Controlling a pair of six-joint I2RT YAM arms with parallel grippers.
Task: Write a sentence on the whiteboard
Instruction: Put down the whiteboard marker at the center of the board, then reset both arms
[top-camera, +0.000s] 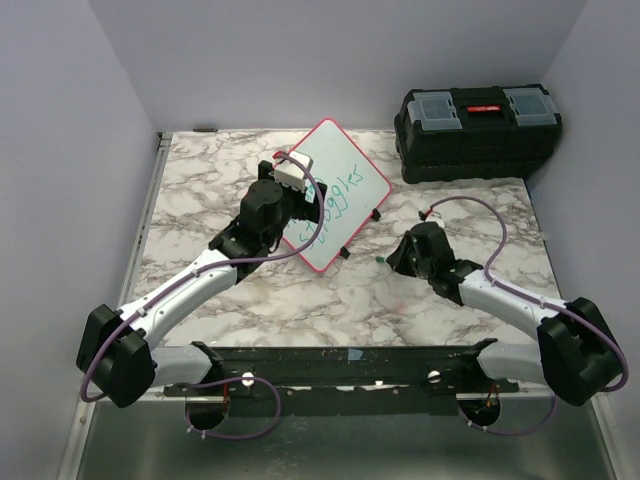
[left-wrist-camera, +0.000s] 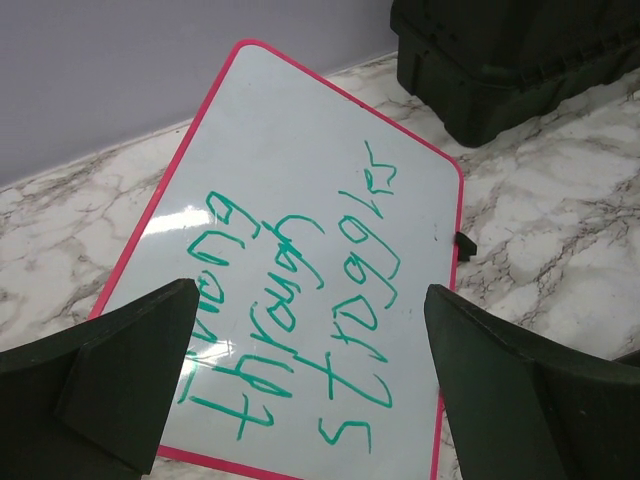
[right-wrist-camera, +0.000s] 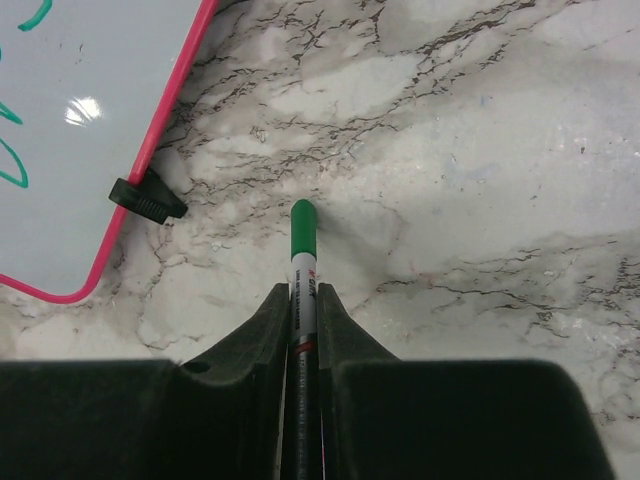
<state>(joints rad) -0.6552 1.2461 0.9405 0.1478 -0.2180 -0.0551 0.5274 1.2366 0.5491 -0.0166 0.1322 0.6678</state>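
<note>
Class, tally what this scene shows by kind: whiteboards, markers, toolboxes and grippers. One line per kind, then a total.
whiteboard: 1
marker: 1
toolbox: 1
grippers: 2 (left gripper, right gripper)
total: 5

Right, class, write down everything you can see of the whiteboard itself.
The whiteboard is a glossy white board with a thin pink-red frame and rounded corners, lying at an angle on the marble table. Green handwriting in three lines reads roughly "strong through struggles". A small black clip sits at one edge. The open left tool hangs over one end.
</note>
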